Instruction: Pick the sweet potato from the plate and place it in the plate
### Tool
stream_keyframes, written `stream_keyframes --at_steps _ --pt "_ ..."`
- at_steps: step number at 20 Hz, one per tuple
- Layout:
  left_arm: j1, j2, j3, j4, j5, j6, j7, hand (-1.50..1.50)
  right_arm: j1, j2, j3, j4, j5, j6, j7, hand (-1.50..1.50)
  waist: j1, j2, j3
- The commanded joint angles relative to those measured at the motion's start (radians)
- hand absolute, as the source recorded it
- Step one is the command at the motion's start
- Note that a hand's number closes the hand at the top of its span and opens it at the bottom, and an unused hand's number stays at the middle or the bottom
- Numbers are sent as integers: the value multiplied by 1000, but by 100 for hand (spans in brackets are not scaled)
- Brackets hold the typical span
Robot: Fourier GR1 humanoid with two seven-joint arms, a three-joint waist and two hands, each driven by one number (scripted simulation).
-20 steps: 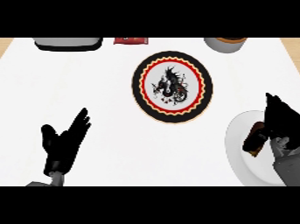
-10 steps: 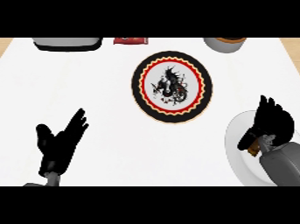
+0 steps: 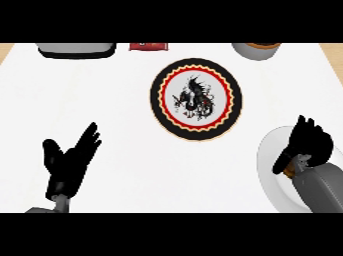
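A white plate lies at the counter's right front. My right hand is down on it, fingers curled over the sweet potato, of which only a small brown bit shows under the wrist side. A round plate with a black rim, red ring and a dark dragon figure on white lies in the middle, to the upper left of that hand. My left hand rests open at the lower left, fingers up, holding nothing.
Along the far edge stand a grey container, a small red item and a grey bowl. The white counter top stretches between the left hand and the decorated plate.
My right hand has sunk onto the white plate and curled over the sweet potato, which now is almost hidden. The left hand has barely shifted.
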Motion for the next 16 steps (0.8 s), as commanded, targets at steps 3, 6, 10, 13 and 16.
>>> stream_keyframes --at_steps 3,6,10,13,16 --pt "21 -5 27 16 -14 -24 -13 0 -21 58 -56 103 34 40 37 -150 1 1 0" --pt "27 -7 16 -33 -21 -17 15 0 22 40 -33 56 9 140 12 150 -1 -1 0" --pt "0 -35 30 60 -37 -27 -39 0 -28 48 -11 154 89 106 -44 150 1 1 0" --pt "-29 -70 26 103 -60 -20 -54 0 34 16 -22 39 93 147 -57 150 -8 0 -1" --pt "-5 -59 15 -49 -64 9 74 0 22 45 -22 83 153 102 -63 150 -1 -1 0"
